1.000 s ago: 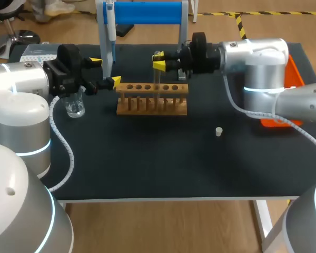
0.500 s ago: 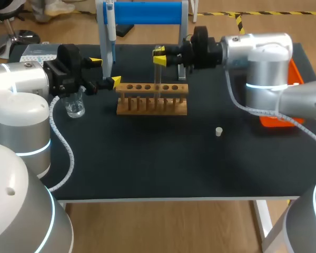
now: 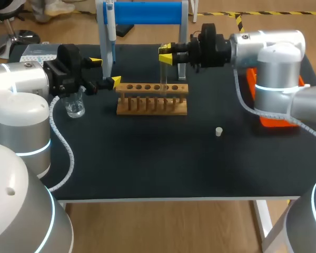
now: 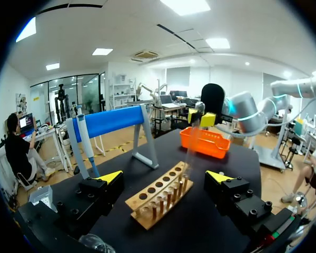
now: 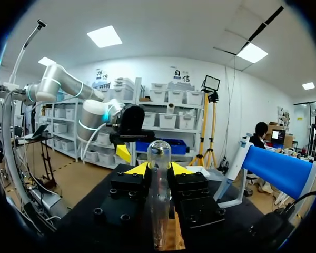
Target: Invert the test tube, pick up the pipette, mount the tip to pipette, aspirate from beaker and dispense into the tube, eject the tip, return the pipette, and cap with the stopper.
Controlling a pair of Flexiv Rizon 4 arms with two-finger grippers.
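Note:
My right gripper (image 3: 166, 54) is shut on a clear test tube (image 3: 164, 74), which hangs upright over the wooden rack (image 3: 152, 98). In the right wrist view the tube (image 5: 159, 200) stands between the yellow fingertips (image 5: 137, 168) with its rounded end above them. From the left wrist view, the tube (image 4: 191, 153) has its lower end close over the rack (image 4: 160, 197). My left gripper (image 3: 106, 71) stands open beside the rack's left end, holding nothing. The pipette (image 3: 110, 26) hangs on the blue stand (image 3: 147, 12). The beaker (image 3: 75, 105) sits under my left wrist. The white stopper (image 3: 219, 131) lies on the table.
An orange tray (image 3: 282, 118) sits at the table's right edge, behind my right arm. A pale box (image 3: 38, 51) is at the back left corner. The blue stand's legs rise just behind the rack.
My right gripper has risen and shifted a little to the right with the test tube, lifting it up from the rack. The left arm has kept still.

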